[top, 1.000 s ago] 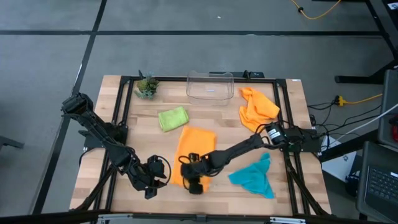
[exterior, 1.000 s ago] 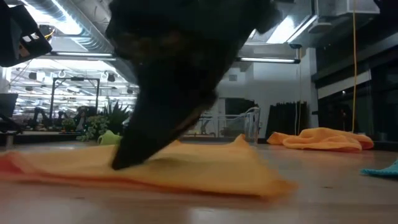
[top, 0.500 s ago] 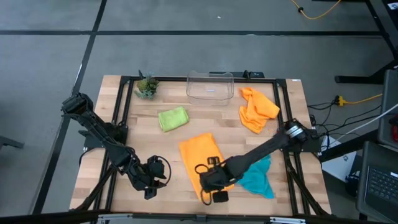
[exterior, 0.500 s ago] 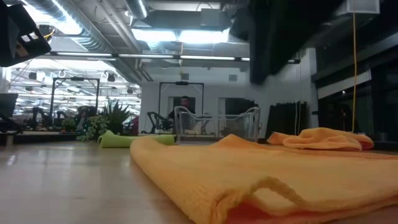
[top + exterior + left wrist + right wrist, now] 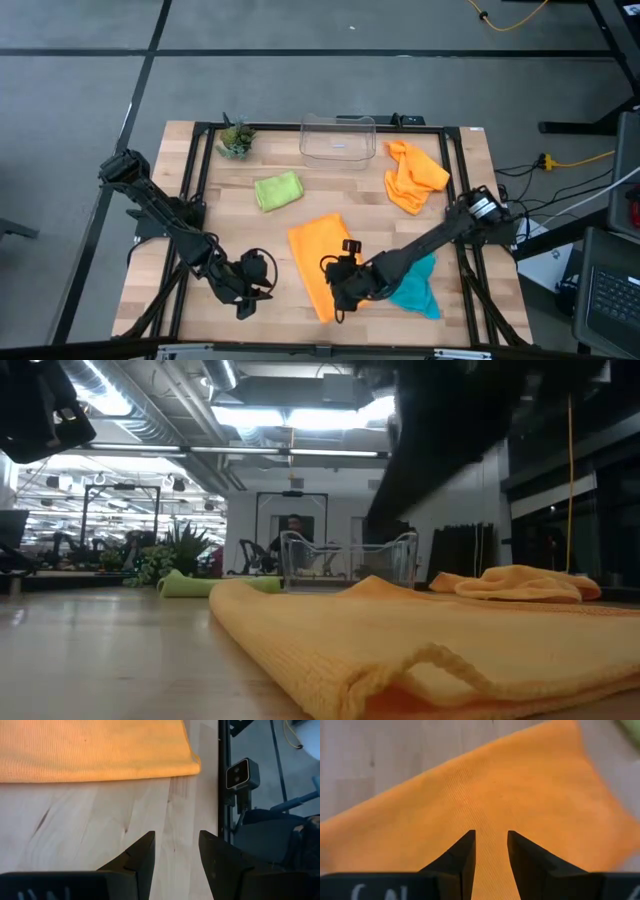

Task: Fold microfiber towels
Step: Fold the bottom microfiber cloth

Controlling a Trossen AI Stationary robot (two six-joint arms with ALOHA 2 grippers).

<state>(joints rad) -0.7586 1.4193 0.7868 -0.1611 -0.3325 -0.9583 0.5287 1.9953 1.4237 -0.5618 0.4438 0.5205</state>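
Note:
An orange towel point(image 5: 318, 262) lies flat and slanted at the table's middle front, with a doubled edge point(image 5: 430, 660) near the front. My right gripper point(image 5: 338, 292) hangs open just above it, fingers point(image 5: 462, 852) apart over the cloth. My left gripper point(image 5: 266, 284) stands open over bare wood to the towel's left, and the towel's edge point(image 5: 100, 770) lies ahead of it. A lime green towel point(image 5: 278, 190) lies rolled behind. A second orange towel point(image 5: 412, 175) lies crumpled at the back right. A teal towel point(image 5: 412, 288) lies partly under my right arm.
A clear plastic bin point(image 5: 338, 138) stands at the far edge, with a small potted plant point(image 5: 236, 140) to its left. Black frame rails run along the table's sides. Bare wood shows at the front left point(image 5: 170, 290). A person sits in the room beyond the table point(image 5: 296, 530).
My right gripper went from the orange towel's near end toward the table's right and front, then rose off the cloth and tipped. The towel's near end slid with it. The towel now lies slanted and closer to the front edge.

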